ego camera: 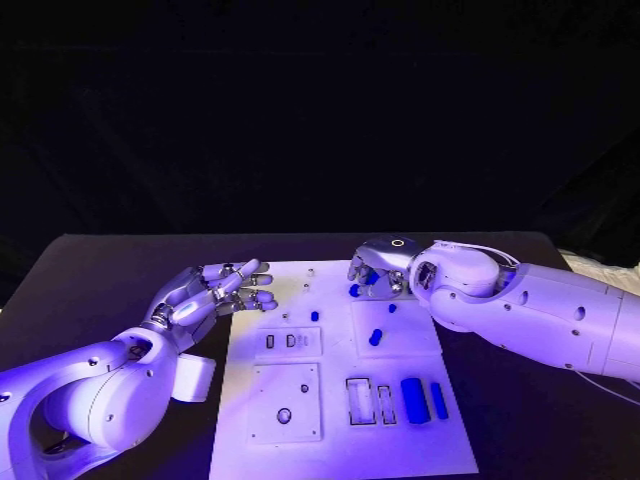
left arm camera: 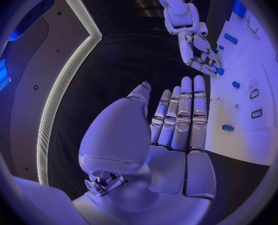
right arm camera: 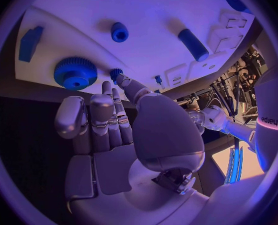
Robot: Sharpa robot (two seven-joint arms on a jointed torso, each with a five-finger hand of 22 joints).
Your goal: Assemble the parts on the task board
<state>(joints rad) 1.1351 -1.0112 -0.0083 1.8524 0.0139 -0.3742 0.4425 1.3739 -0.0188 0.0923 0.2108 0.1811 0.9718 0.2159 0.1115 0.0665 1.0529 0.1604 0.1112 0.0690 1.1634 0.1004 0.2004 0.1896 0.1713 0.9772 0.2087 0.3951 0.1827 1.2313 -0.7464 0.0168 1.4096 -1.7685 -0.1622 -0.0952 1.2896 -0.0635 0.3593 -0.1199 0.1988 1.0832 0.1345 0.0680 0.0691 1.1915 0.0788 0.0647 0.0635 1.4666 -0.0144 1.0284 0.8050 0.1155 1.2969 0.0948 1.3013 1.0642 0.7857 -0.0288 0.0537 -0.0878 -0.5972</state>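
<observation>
The white task board (ego camera: 335, 445) lies in the middle of the black table. My right hand (ego camera: 378, 268) hovers low over its far end, fingers pointing down. In the right wrist view the thumb tip of that hand (right arm camera: 113, 120) touches a small blue gear (right arm camera: 116, 73) that sits beside a large blue gear (right arm camera: 75, 74); whether it is pinched I cannot tell. My left hand (ego camera: 216, 290) is at the board's far left edge, holding nothing, with its fingers (left arm camera: 183, 120) stretched out straight. A blue cylinder (ego camera: 378, 337) lies mid-board. Two blue blocks (ego camera: 414, 400) lie near the front right.
A small white part juts out from my left arm at the wrist. Pale material (ego camera: 609, 270) lies at the table's far right corner. A blue round piece (right arm camera: 119, 32) and a blue block (right arm camera: 30, 42) stand on the board nearer the front than the gears.
</observation>
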